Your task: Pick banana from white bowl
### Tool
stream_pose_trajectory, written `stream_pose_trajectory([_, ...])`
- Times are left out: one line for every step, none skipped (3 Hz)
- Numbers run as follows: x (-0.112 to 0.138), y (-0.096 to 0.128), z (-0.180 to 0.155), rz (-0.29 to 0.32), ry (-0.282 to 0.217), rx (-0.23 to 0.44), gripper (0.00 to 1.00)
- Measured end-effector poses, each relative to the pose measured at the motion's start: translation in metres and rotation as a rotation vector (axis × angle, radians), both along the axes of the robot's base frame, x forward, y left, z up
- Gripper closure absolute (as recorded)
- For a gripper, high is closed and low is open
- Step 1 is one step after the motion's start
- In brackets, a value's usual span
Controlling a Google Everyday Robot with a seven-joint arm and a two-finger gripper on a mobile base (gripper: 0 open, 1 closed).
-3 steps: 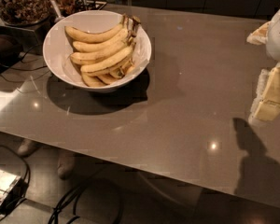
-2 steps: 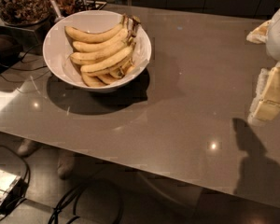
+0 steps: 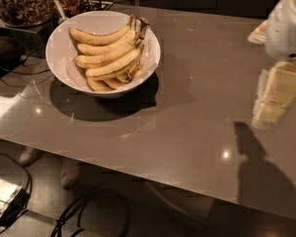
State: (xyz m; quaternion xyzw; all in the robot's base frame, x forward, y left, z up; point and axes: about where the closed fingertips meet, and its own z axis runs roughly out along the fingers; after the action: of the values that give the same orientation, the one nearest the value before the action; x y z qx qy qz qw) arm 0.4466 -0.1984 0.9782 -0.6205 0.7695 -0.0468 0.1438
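A white bowl (image 3: 57, 58) stands on the grey table (image 3: 187, 122) at the far left. It holds several ripe yellow bananas (image 3: 108, 58) lying side by side, stems to the right; the top one (image 3: 96, 36) lies along the far side. My gripper (image 3: 274, 95), white and cream, hangs over the table at the right edge of the camera view. It is far to the right of the bowl and holds nothing that I can see. Its shadow falls on the table below it.
A dark clear jar of brown bits (image 3: 22, 1) stands behind the bowl at the far left, with utensils beside it. Cables (image 3: 84, 216) and a small box (image 3: 2, 199) lie on the floor below the table's front edge.
My gripper has shifted slightly to the left. The bowl and bananas have not moved.
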Motion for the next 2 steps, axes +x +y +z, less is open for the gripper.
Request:
stream_pose_trajectory([0.0262,0.0463,-0.0018,0.108,0.029,-0.116,0.0])
stream_pose_trajectory([0.0313,0.055,-0.0009,0.115,0.002,-0.106,0.0])
